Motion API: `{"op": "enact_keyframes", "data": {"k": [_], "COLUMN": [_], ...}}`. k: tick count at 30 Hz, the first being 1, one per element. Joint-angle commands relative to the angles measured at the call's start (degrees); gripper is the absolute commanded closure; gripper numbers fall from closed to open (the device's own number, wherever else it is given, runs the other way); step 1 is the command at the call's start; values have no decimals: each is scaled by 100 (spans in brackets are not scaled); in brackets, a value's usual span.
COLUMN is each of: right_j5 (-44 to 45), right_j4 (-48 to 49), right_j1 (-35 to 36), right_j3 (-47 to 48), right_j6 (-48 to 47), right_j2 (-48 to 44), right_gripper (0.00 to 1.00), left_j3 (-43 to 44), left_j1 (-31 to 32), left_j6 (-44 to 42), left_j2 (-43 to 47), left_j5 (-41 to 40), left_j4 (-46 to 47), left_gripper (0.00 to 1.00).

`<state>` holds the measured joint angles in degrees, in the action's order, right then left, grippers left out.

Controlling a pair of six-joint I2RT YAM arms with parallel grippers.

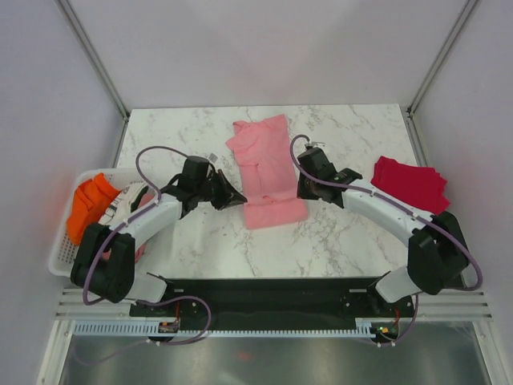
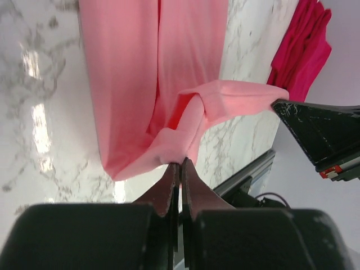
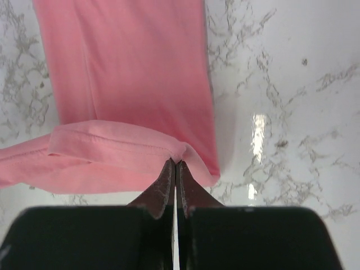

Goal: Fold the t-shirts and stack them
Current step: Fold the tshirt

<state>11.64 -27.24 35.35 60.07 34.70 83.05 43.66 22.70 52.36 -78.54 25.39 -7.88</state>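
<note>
A: Whereabouts of the pink shirt [image 1: 264, 164]?
B: Mid-table on the glossy marble top [image 1: 345, 234]; soft, smooth cloth in a long strip, near end doubled over, stitched hem showing.
A: And the left gripper [image 2: 180, 167]?
B: Tips pressed together, pinching the fold's left corner.
A: The right gripper [image 3: 174, 164]?
B: Likewise clamped on the hem's right corner.
A: The red shirt [image 1: 409, 183]?
B: Folded, in layers, far right, well apart.
</note>
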Motion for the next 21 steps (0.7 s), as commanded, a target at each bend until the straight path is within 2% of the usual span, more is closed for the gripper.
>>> {"op": "enact_keyframes", "data": {"k": [1,8,15,16,17,18,19,21], "right_j5": [172,-179,-618,-723,-811,-865,-900,-953], "right_j4": [149,149,184,219,228,228,246,368], "right_j1": [-186,-687,-1057,-1074,-1118,-1136,-1153,-1180], "right_j3": [740,1919,2807,3034,3141,3220,3221,2959], "right_j6": [-270,-472,-578,-622,-657,-683,-701,-736], "right_j2": [492,1871,2751,2978,3094,3173,3209,3017], "right_gripper": [100,100,100,77,52,33,26,25], "left_j3": [643,1645,2646,2778,3032,3121,3157,2931], "left_j1": [-108,-415,-740,-758,-802,-846,-855,-811], "left_j6": [-437,-490,-525,-568,-586,-604,-639,-700], "left_j2": [-441,-1565,-2734,-2902,-3043,-3236,-3255,-3089], "left_j5": [-463,-377,-78,1,88,228,256,108], "left_j4": [59,-3,-65,-82,-126,-144,-179,-205], "left_gripper": [98,98,98,95,84,68,48,38]}}
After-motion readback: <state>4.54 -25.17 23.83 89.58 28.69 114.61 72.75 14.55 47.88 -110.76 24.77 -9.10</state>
